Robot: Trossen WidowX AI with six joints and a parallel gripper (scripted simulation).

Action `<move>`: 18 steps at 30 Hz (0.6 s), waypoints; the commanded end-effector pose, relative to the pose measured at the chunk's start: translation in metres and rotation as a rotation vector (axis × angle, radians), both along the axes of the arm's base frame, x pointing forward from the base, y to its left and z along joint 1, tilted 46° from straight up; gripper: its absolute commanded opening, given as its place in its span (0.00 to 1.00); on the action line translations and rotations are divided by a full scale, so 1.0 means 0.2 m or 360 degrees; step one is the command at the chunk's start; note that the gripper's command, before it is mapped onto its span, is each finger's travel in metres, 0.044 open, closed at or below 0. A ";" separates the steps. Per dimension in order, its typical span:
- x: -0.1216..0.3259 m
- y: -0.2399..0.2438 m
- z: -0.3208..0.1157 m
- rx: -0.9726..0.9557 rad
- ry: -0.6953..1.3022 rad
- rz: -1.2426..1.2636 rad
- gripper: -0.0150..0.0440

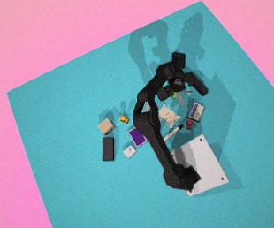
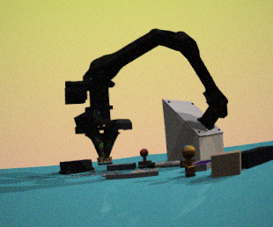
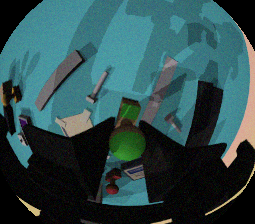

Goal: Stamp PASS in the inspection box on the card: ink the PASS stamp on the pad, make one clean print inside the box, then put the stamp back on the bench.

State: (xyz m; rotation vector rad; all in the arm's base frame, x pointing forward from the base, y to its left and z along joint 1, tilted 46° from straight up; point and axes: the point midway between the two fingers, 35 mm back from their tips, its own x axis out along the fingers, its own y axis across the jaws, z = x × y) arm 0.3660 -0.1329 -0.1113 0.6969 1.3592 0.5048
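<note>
My gripper [image 1: 175, 94] [image 2: 103, 157] [image 3: 127, 123] is shut on the green-knobbed stamp [image 3: 128, 144], whose block [image 2: 104, 161] [image 3: 130, 109] hangs upright, low over the bench. The lettering on its underside is hidden. A cream piece with raised corners and dark marks [image 1: 167, 115], possibly the card, lies beside the gripper; it also shows in the wrist view [image 3: 76, 125]. Its inspection box cannot be made out. A purple pad [image 1: 138, 136] [image 3: 24, 121] lies farther off. A blue-and-white flat case [image 1: 196, 111] [image 3: 135, 171] lies on the other side.
A red-knobbed stamp [image 1: 189, 124] [image 2: 143, 153] [image 3: 113, 181] stands near the case. An orange-knobbed stamp [image 1: 124, 118] [image 2: 188, 153], a tan block [image 1: 105, 126] [image 2: 225, 164] and a black block [image 1: 108, 148] stand beyond the purple pad. A white sloped box [image 1: 210, 165] [image 2: 183, 125] is by the arm's base.
</note>
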 end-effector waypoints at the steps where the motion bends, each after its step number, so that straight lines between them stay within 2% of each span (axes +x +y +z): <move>1: 0.00 -0.01 0.01 -0.0009 -0.0002 0.0009 0.25; 18: -0.01 -0.04 0.04 -0.0013 -0.0001 0.0009 0.25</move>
